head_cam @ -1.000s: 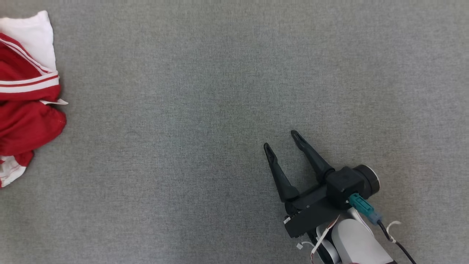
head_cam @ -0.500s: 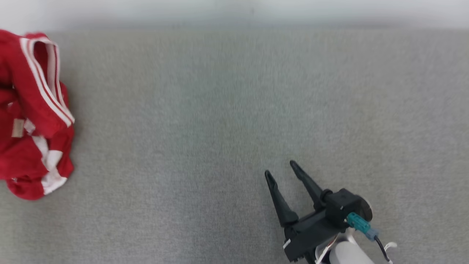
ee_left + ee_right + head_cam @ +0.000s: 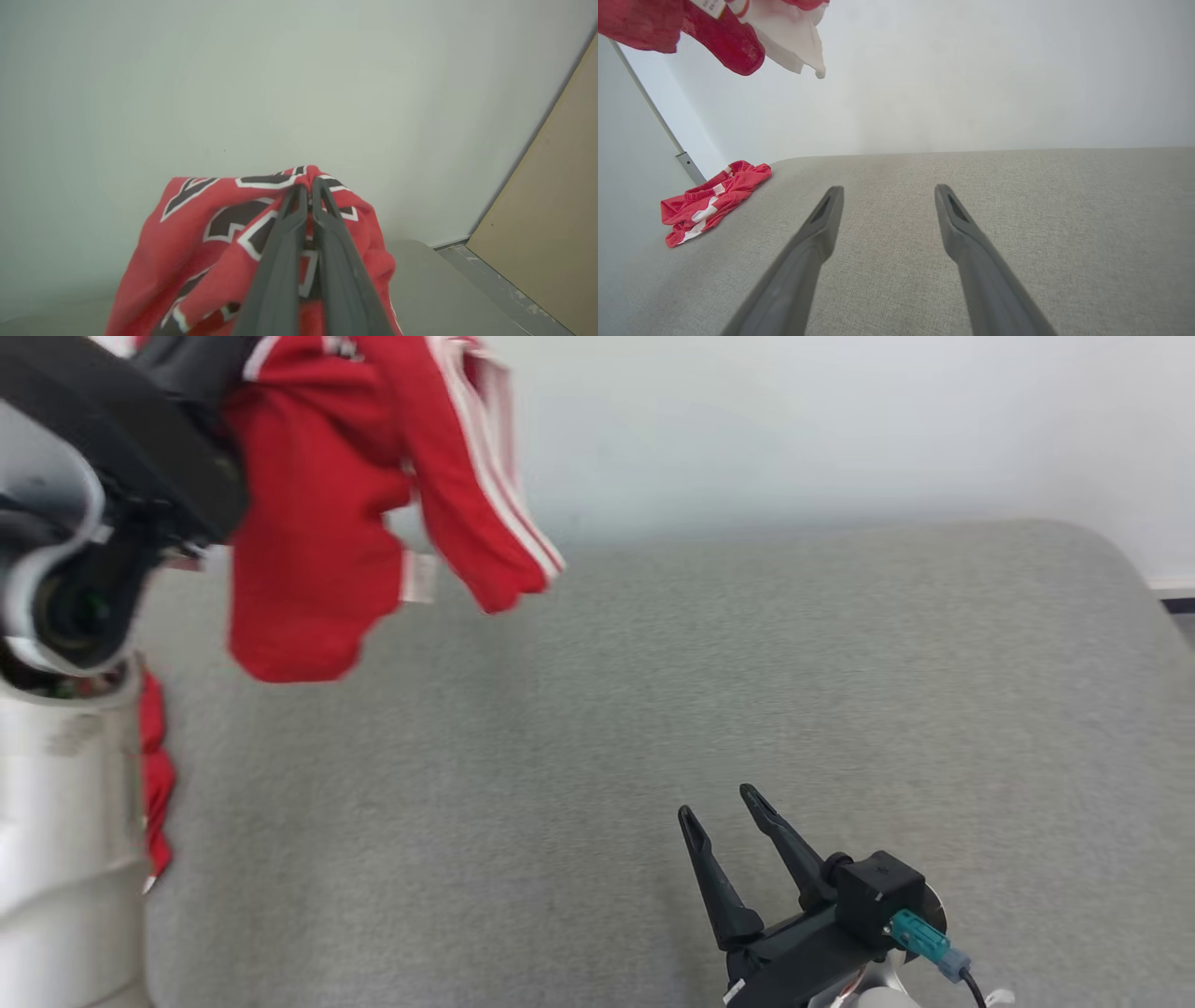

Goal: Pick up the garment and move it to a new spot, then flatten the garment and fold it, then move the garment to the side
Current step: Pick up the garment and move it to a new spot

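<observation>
The grey bench [image 3: 747,663] spreads wide and bare, its far edge meeting a pale wall [image 3: 840,429]. The red garment [image 3: 317,523], striped white on its sleeve, hangs in the air above the bench's far left part, clear of the surface. The left gripper [image 3: 308,184] holds it, its two fingers pressed together on a bunched fold at the top of the cloth. The right gripper [image 3: 717,803] hovers low near the bench's near edge, right of middle, jaws spread wide and holding nothing.

This looks like the first step: the garment is lifted but not yet set at its new spot. The next move probably calls for carrying it over the open middle of the bench, lowering it until the cloth rests, then letting go. The free gripper could take a second corner for flattening.

In the head view the garment is blurred and cut off by the top edge, and the pinch is out of view past that edge. The left wrist view loses the hem below its bottom edge. A small red heap [image 3: 710,200] lies at the bench's left edge; it is a separate piece.
</observation>
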### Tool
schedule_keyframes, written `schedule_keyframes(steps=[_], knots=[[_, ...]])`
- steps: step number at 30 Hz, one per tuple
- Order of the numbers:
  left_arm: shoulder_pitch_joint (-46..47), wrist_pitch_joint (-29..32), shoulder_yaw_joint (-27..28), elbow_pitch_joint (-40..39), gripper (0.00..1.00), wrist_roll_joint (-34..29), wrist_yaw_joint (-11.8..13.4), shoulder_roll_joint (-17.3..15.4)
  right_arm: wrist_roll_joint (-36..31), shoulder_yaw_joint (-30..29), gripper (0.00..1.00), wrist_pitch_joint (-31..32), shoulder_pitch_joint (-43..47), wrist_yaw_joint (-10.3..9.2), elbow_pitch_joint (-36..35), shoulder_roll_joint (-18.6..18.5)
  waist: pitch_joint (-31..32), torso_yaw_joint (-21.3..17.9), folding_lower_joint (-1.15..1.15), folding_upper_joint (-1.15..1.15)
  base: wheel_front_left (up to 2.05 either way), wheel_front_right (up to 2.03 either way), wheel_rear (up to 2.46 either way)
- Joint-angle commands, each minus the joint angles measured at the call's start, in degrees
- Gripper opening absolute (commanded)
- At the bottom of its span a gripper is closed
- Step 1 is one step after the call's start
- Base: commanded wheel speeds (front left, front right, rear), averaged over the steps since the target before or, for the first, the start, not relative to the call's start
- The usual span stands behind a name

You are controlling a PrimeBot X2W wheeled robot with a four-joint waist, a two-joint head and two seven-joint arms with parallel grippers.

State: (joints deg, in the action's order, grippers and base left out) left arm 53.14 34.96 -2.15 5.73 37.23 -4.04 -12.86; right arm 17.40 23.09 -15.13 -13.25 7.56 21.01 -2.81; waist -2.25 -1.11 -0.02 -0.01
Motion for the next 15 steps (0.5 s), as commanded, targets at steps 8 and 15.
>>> schedule_keyframes(steps=[8,15], knots=[[-8.4,-6.2,-6.3,-0.3,0.0,-3.5,-1.4,4.0,-2.2,-1.8,1.0,0.0,0.2,-0.14,0.2,-0.1,0.4,-14.5,0.02,0.01,0.0,0.0,0.0],[-15.9,-14.9,-10.3,7.2,0.0,-7.3,-1.3,6.4,-3.8,-2.4,1.0,0.4,-0.1,-0.14,0.0,-0.1,-1.6,-21.2,0.02,0.01,0.0,0.0,0.0]])
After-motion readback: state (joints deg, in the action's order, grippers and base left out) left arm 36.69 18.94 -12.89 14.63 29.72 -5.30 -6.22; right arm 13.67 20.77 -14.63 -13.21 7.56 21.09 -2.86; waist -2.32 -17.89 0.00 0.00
